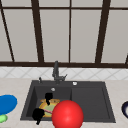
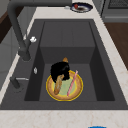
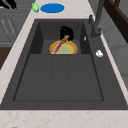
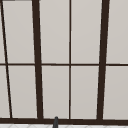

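While the left hand [image 1: 38,114] hangs curled at the sink's [image 1: 105,100] front, a wooden utensil [image 2: 58,85] on the plate [image 2: 75,93] is gripped by the right hand's [image 1: 48,96] fingers.

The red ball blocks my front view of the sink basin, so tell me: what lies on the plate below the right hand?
Observer: In the left side view the plate carries a brown stick-like piece and a pink stick, side by side.
Operator: Where is the right hand relative to them?
Observer: The right hand sits over the brown piece's middle, apart from the pink stick. I cannot tell whether it grips the piece.
Operator: And the dark dish at my right edge?
Observer: In the left side view the dark dish stands on the counter beyond the sink, with something red in it.
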`<control>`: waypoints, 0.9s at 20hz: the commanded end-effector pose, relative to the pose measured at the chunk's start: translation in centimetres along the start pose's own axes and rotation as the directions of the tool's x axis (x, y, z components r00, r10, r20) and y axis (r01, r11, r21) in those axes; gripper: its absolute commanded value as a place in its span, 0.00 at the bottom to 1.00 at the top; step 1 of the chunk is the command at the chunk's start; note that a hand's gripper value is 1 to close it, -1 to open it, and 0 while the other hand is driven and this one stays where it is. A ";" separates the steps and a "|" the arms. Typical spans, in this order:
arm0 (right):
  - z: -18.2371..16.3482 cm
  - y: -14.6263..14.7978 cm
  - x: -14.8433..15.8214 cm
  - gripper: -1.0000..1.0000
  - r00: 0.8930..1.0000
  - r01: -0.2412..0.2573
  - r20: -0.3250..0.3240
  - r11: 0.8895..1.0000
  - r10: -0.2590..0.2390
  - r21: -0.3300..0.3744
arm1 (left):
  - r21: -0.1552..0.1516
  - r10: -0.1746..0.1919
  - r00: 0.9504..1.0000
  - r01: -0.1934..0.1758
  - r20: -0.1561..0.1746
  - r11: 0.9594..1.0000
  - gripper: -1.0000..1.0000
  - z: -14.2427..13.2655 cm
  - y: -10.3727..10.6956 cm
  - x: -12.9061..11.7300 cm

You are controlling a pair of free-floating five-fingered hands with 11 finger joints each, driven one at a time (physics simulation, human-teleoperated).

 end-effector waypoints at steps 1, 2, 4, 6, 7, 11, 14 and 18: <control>-1.3 2.8 0.0 1.00 1.000 -0.019 -0.006 0.999 0.019 -0.048 | 0.000 0.000 1.000 0.000 0.000 1.000 0.50 0.0 0.0 0.0; -1.7 3.6 0.2 1.00 1.000 -0.010 -0.002 0.999 0.010 -0.048 | 0.000 0.000 1.000 0.000 0.000 1.000 0.50 0.0 0.0 0.0; -3.2 4.9 0.7 1.00 1.000 -0.001 -0.003 1.000 0.001 -0.023 | 0.000 0.000 1.000 0.000 0.000 1.000 0.50 0.0 0.0 0.0; -4.5 6.3 0.7 1.00 1.000 -0.001 -0.009 1.000 0.001 -0.024 | 0.000 0.000 1.000 0.000 0.000 1.000 0.50 0.0 0.0 0.0; -5.5 6.9 0.8 1.00 1.000 0.003 -0.008 1.000 -0.003 -0.011 | 0.000 0.000 1.000 0.000 0.000 1.000 0.50 0.0 0.0 0.0; -7.8 9.3 0.1 1.00 1.000 -0.009 -0.015 1.000 0.008 -0.022 | 0.000 0.000 1.000 0.000 0.000 1.000 0.50 0.0 0.0 0.0; -8.1 8.6 -0.1 1.00 1.000 0.003 -0.004 1.000 -0.003 0.031 | 0.000 0.000 1.000 0.000 0.000 1.000 0.50 0.0 0.0 0.0; -7.7 7.1 0.1 0.00 1.000 0.000 0.003 0.994 -0.001 0.107 | 0.000 0.000 1.000 0.000 0.000 1.000 0.50 0.0 0.0 0.0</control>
